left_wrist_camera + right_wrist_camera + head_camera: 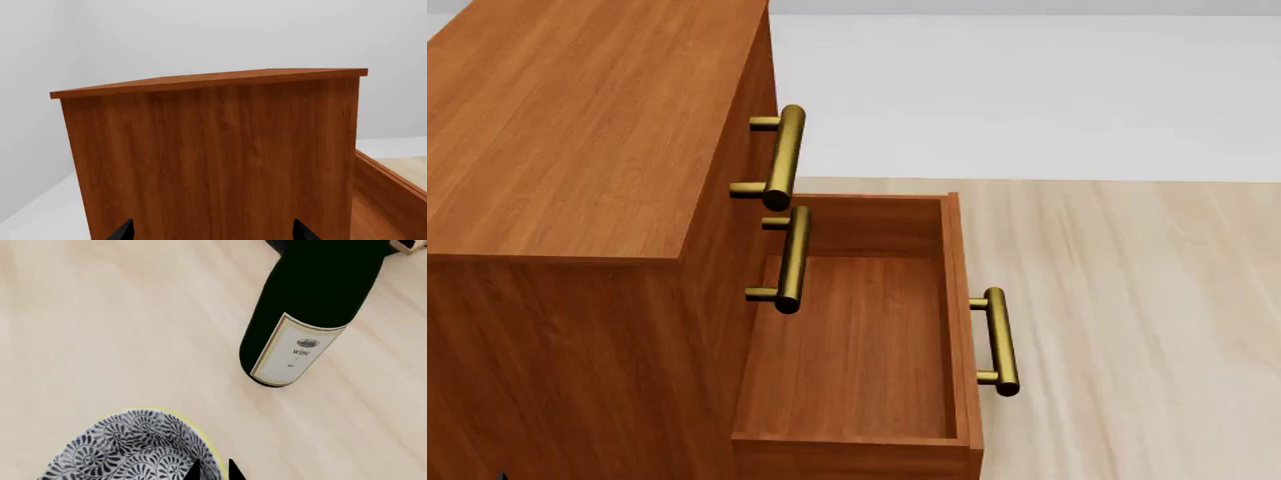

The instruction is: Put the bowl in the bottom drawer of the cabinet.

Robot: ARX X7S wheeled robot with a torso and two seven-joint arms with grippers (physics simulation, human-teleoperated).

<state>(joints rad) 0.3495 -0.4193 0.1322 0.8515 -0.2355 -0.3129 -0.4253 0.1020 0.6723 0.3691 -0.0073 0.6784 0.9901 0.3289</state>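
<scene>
Right pincer (pixel 212 471) is seen clamped on the bowl (pixel 137 450) rim; left pincer (pixel 212 234) spread apart beside the cabinet (pixel 213 160); the bottle (pixel 307 315) near the bowl could be knocked; thin rim grip could slip.

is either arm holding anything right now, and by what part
The right end effector appears to pinch the bowl by its rim. The left end effector holds nothing, its tips spread apart before the cabinet.

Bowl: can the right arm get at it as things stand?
Probably yes. In the right wrist view the right end effector sits right at the rim of the bowl, its tips close together over the edge. The wine bottle stands apart on the pale wood, leaving the way free.
</scene>
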